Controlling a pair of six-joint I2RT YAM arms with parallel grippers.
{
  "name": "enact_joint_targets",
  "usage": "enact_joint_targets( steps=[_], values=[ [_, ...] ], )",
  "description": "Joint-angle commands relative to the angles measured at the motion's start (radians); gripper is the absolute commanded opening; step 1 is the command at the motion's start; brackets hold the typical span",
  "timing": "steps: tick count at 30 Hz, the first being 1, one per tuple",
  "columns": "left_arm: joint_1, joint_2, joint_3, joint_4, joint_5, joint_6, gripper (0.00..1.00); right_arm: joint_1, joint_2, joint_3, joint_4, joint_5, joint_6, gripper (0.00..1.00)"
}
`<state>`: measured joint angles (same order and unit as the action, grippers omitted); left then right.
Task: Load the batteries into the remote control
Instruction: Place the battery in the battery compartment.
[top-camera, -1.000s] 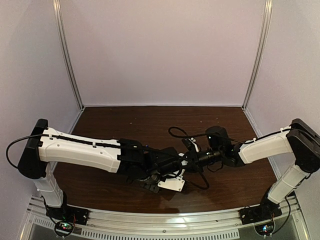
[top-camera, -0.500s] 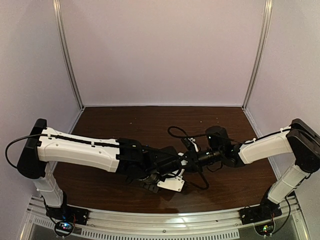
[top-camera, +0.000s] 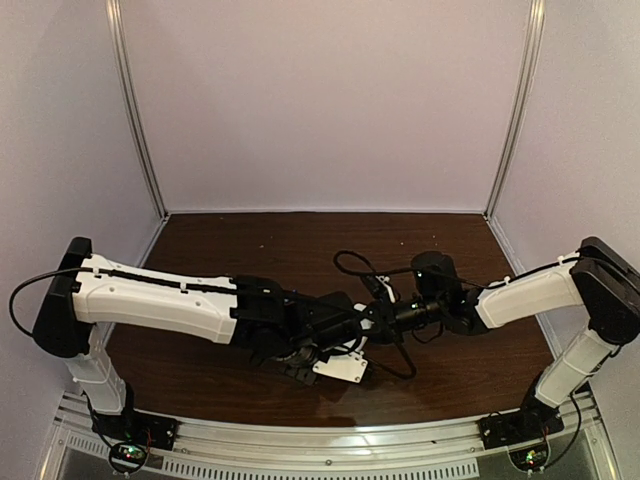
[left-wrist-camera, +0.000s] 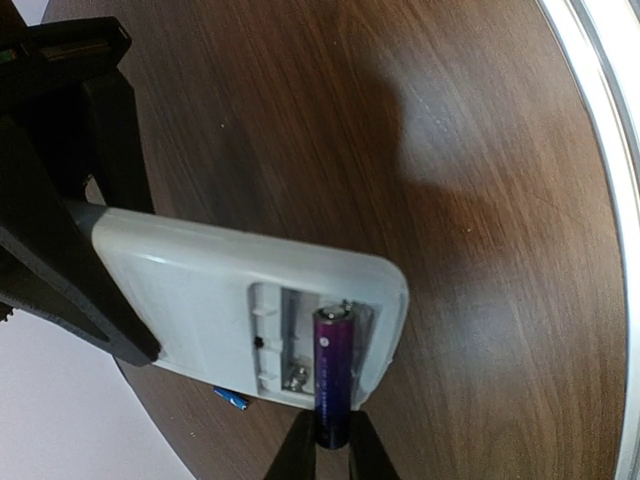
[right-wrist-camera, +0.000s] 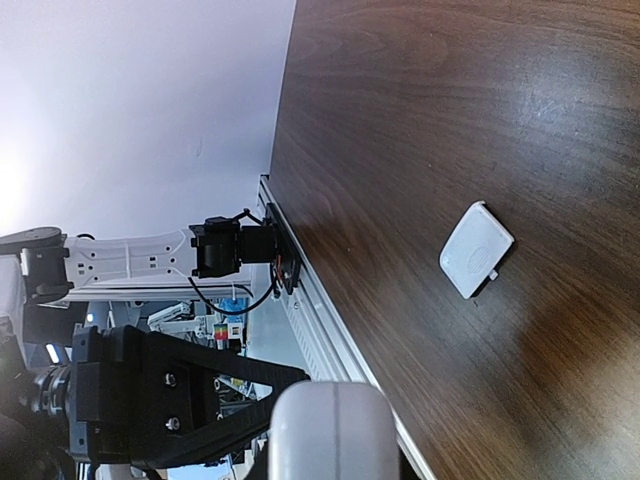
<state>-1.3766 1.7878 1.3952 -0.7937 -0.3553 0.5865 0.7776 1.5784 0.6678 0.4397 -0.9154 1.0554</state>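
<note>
Purple battery (left-wrist-camera: 332, 370), print unreadable, stood pinched in the left jaws, in the remote control (left-wrist-camera: 200, 290) the right jaws clamped; spare battery (left-wrist-camera: 230, 397) under the remote's edge, white cover (right-wrist-camera: 476, 250) farther off.

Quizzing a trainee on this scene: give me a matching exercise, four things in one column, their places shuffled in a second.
1 remote control
2 purple battery
3 blue battery
4 white cover

a on the table, peeking from under the remote's edge
b gripped in the right jaws
c flat on the table, nothing touching it
d partly in the open compartment, left jaws pinching its end

Pairs: 1-b, 2-d, 3-a, 4-c
</note>
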Motion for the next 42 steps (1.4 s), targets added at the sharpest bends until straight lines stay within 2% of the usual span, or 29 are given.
enact_joint_targets(
  steps=[1, 4, 10, 24, 31, 37, 42],
  values=[
    [-0.015, -0.017, 0.013, 0.029, 0.046, 0.013, 0.10, 0.012, 0.006, 0.001, 0.152, -0.040, 0.045, 0.00],
    [-0.016, -0.019, 0.008, 0.029, 0.047, 0.012, 0.13, 0.013, 0.009, -0.001, 0.174, -0.043, 0.054, 0.00],
    [-0.017, -0.038, -0.009, 0.028, 0.014, -0.005, 0.28, 0.012, 0.006, -0.005, 0.178, -0.049, 0.043, 0.00],
    [0.009, -0.101, -0.021, 0.091, -0.089, -0.010, 0.50, 0.013, 0.026, -0.018, 0.196, -0.040, 0.046, 0.00],
    [0.030, -0.188, -0.018, 0.131, 0.011, -0.054, 0.56, 0.012, 0.034, -0.025, 0.215, -0.042, 0.043, 0.00],
    [0.104, -0.312, -0.075, 0.213, 0.099, -0.218, 0.59, -0.009, 0.017, -0.045, 0.278, -0.026, 0.063, 0.00],
    [0.238, -0.472, -0.221, 0.404, 0.142, -0.473, 0.57, -0.040, -0.017, -0.081, 0.390, 0.025, 0.116, 0.00]
  ],
)
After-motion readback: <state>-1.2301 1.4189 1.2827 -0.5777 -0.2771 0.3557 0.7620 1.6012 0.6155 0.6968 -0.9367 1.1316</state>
